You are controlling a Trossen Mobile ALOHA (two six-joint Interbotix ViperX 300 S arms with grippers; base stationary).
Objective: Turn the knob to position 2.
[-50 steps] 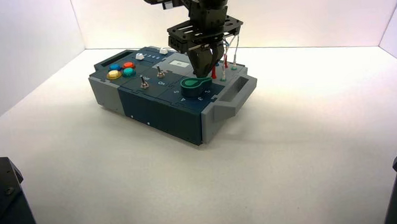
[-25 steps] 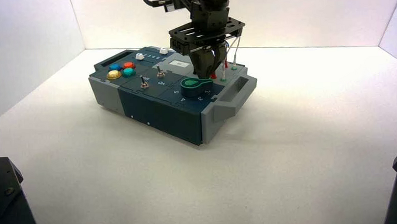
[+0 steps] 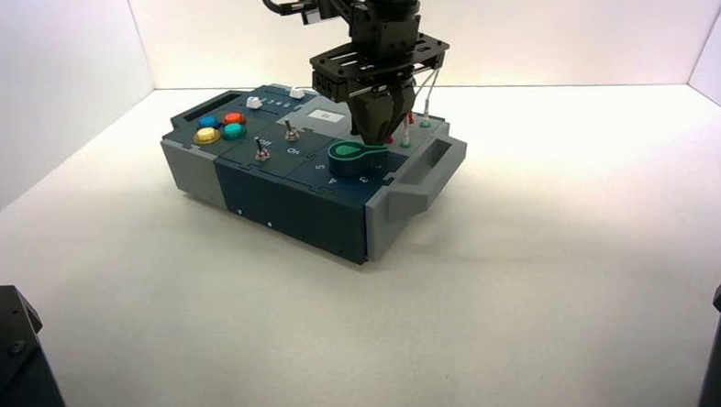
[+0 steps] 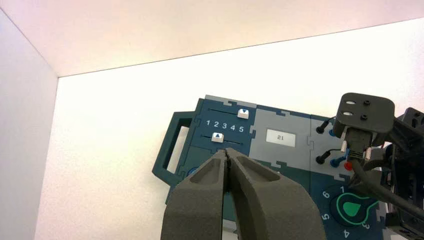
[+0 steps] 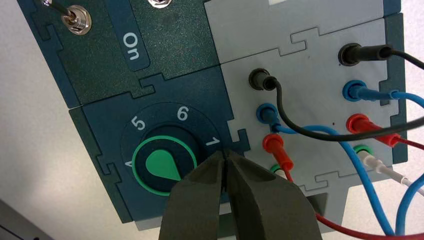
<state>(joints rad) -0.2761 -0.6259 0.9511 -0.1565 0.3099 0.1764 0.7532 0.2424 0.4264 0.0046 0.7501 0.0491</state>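
Observation:
The green teardrop knob (image 3: 355, 151) sits on the near right part of the box (image 3: 274, 193). Its tip points toward the box's right handle, near the printed 2 (image 3: 378, 169). My right gripper (image 3: 379, 137) is shut and empty, just above and behind the knob's tip. In the right wrist view the knob (image 5: 162, 165) lies beside my closed right gripper (image 5: 226, 155); the fingers hide the 2 there. My left gripper (image 4: 228, 152) is shut and empty, held back away from the box. The knob also shows in the left wrist view (image 4: 353, 209).
Two toggle switches (image 3: 262, 150) and coloured push buttons (image 3: 221, 127) sit left of the knob. Two white sliders (image 4: 243, 113) and a small display reading 21 (image 4: 280, 137) lie at the back. Plugged wires (image 5: 320, 135) stand right beside the knob. Dark arm bases (image 3: 6, 366) fill the near corners.
My right gripper has shifted a little right, still at the knob's tip. The knob has turned slightly.

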